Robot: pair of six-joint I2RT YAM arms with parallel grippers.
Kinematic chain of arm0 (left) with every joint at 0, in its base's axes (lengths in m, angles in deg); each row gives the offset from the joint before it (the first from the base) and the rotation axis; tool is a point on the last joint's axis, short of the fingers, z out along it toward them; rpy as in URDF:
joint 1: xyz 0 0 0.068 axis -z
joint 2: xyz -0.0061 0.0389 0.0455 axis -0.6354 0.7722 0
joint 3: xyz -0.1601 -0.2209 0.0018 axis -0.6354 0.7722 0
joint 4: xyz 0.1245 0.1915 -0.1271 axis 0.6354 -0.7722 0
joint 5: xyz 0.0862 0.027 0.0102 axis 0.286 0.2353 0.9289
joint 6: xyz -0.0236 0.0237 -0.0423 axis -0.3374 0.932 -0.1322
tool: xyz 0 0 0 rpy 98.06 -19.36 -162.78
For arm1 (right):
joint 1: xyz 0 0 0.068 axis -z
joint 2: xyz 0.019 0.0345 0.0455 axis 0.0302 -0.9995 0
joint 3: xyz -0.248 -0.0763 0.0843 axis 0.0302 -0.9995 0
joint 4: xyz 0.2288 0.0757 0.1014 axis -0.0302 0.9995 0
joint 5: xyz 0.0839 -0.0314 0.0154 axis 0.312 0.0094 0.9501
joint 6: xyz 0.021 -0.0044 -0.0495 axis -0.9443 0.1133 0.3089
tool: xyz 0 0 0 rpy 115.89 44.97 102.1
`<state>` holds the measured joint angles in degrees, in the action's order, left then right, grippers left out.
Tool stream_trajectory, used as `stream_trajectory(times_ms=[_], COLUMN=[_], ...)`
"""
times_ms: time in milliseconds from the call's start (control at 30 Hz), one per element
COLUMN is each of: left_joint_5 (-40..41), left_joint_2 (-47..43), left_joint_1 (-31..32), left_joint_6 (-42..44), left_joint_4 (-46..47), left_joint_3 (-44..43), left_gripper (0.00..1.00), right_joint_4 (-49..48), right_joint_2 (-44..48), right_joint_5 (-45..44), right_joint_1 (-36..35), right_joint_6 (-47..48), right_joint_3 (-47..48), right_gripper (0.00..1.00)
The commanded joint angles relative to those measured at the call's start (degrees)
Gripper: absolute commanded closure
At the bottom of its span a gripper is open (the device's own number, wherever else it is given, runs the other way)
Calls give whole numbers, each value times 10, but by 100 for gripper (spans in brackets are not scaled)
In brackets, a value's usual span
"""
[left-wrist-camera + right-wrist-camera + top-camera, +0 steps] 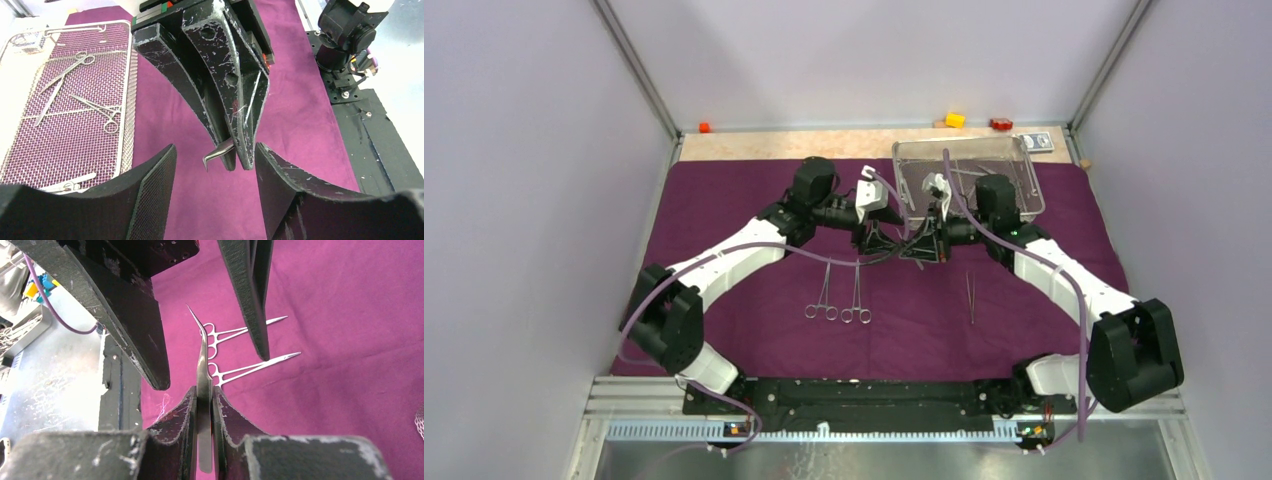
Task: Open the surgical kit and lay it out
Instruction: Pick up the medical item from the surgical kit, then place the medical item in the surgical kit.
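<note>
The dark purple cloth [744, 200] lies spread flat. The wire-mesh tray [900, 152] stands at its back right; the left wrist view shows the tray [132, 100] holding two clamps [65, 75] and another instrument. Two clamps [839, 296] and straight tweezers [971, 297] lie on the cloth in front. Mid-table the two grippers meet. My right gripper [204, 388] is shut on curved tweezers [202, 355], held above the cloth, tip pointing away. My left gripper [215, 146] stands open, its fingers [142, 335] either side of the curved tweezers [218, 154] without touching them.
Along the back edge sit a yellow block [954, 120], a red block [1001, 124], an orange block [705, 127] and a small card packet [1036, 141]. Walls close in left, right and back. The arms' black base plate [844, 395] runs along the near edge.
</note>
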<state>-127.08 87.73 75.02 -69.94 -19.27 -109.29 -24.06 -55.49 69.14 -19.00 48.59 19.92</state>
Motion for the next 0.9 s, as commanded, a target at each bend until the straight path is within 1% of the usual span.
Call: stream_trajectory(times_ms=[0,433,500,533,600,633,800,867], left_joint_5=[3,14,13,12,12,12,-2,-6], left_joint_2=[-7,-18,-20,-20,-20,-20,-12,-6], left_joint_1=[2,-9,-11,-12,-13,-13,-14,-14], left_joint_6=[-5,-4,-4,-3,-1,0,-3,-12], left_joint_4=[26,23,22,22,21,21,28,34], left_joint_3=[1,4,5,6,7,8,7,2], left_gripper=[35,33,33,33,33,33,32,32], right_joint_4=[-28,-23,-22,-22,-21,-21,-19,-20], right_joint_2=[1,3,3,3,2,3,2,2], right_joint_5=[23,25,24,24,24,23,24,24], right_joint_1=[8,8,8,7,8,7,7,8], right_joint_6=[0,9,10,10,10,10,14,14], right_joint_3=[6,3,3,4,4,5,5,5], right_gripper=[91,82,83,85,93,93,93,92])
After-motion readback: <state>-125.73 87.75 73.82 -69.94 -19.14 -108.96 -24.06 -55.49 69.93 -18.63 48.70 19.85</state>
